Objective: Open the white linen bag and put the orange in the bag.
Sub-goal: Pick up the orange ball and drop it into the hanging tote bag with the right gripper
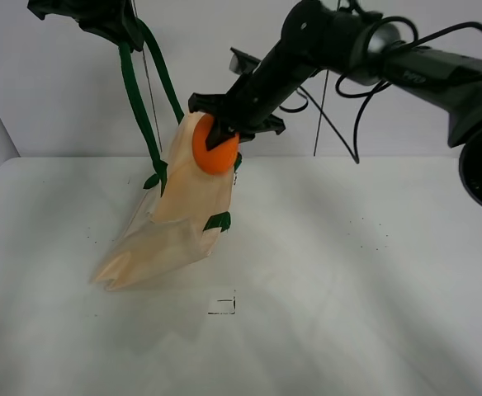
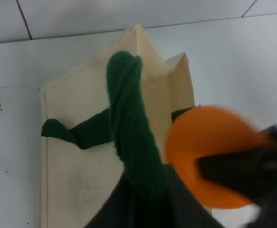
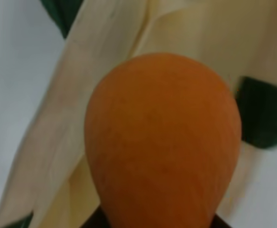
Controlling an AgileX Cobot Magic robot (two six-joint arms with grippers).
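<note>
The white linen bag (image 1: pixel 175 223) hangs tilted, its lower corner resting on the table. My left gripper (image 1: pixel 109 18), at the top left, is shut on the bag's dark green strap handle (image 1: pixel 134 99) and holds it up. The strap (image 2: pixel 129 128) and the bag (image 2: pixel 77 161) also show in the left wrist view. My right gripper (image 1: pixel 219 137) is shut on the orange (image 1: pixel 216 151) and holds it against the bag's upper edge. The orange (image 3: pixel 162 137) fills the right wrist view, with the bag's cloth (image 3: pixel 200 28) behind it. It also shows in the left wrist view (image 2: pixel 200 142). I cannot tell whether the bag's mouth is open.
The white table (image 1: pixel 348 272) stretches to the right and front of the bag. A small dark square mark (image 1: pixel 222 304) lies on it in front of the bag. Black cables (image 1: pixel 332 115) hang behind the right arm, in front of the back wall.
</note>
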